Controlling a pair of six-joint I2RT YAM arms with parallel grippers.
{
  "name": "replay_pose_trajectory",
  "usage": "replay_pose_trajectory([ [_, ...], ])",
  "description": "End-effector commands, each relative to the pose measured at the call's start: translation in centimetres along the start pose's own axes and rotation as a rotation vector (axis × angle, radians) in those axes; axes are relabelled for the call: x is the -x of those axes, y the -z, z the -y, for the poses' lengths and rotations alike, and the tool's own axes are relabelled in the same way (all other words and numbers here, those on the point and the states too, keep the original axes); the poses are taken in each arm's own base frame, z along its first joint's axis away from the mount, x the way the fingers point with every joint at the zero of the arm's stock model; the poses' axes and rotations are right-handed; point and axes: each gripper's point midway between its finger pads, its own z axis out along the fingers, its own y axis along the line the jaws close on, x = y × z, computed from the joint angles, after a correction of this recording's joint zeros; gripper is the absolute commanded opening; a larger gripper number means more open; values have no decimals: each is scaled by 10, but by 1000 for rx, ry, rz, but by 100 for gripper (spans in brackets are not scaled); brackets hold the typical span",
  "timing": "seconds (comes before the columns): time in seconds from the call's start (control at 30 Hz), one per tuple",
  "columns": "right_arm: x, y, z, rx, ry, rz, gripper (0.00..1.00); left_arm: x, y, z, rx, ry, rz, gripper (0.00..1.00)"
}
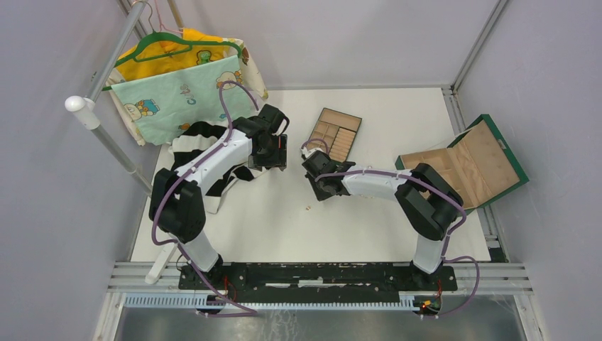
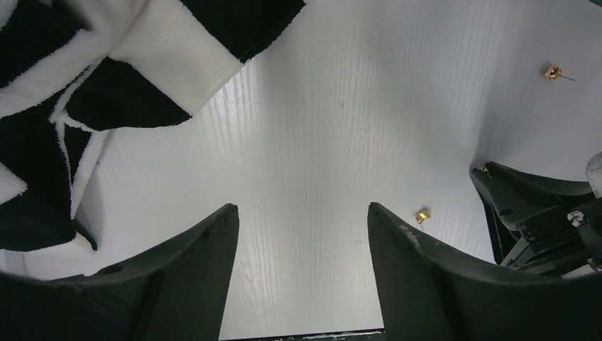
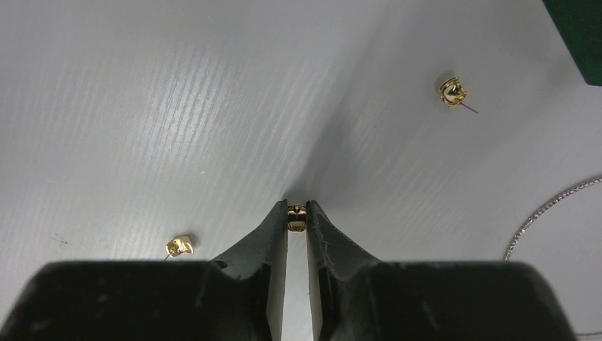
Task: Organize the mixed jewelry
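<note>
Top external: grey-walled booth [image 1: 341, 35], white table [image 1: 277, 234] with tiny gold piece [image 1: 308, 208].

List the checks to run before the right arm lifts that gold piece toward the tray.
1. Tiny gold piece pinched by the right gripper: ok, shut on it.
2. Grip depth: not ok, the piece sits at the very fingertips and may slip.
3. Stud earring and silvery wire hoop apart from the fingers: ok.
4. Left gripper open and holding nothing: ok.
5. Compartment tray just beyond the right gripper, open side up: ok.
6. Target compartment free: cannot tell, too small to see.
</note>
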Motion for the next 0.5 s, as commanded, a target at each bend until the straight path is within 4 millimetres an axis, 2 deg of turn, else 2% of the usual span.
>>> replay_pose_trajectory([
  [0.0,-12,1,10,-36,4,-45,19,12,10,2,-16,-2,45,73],
  [0.1,-7,5,12,-42,-1,-32,14,12,11,2,-15,-2,48,73],
  [0.3,11,16,20,-21,-45,-1,13,14,11,2,-15,-2,51,73],
  [0.4,25,25,24,51,-95,26,13,14,11,2,-14,-3,53,73],
  [0.47,34,32,24,158,-143,53,12,14,11,1,-12,-2,53,73],
])
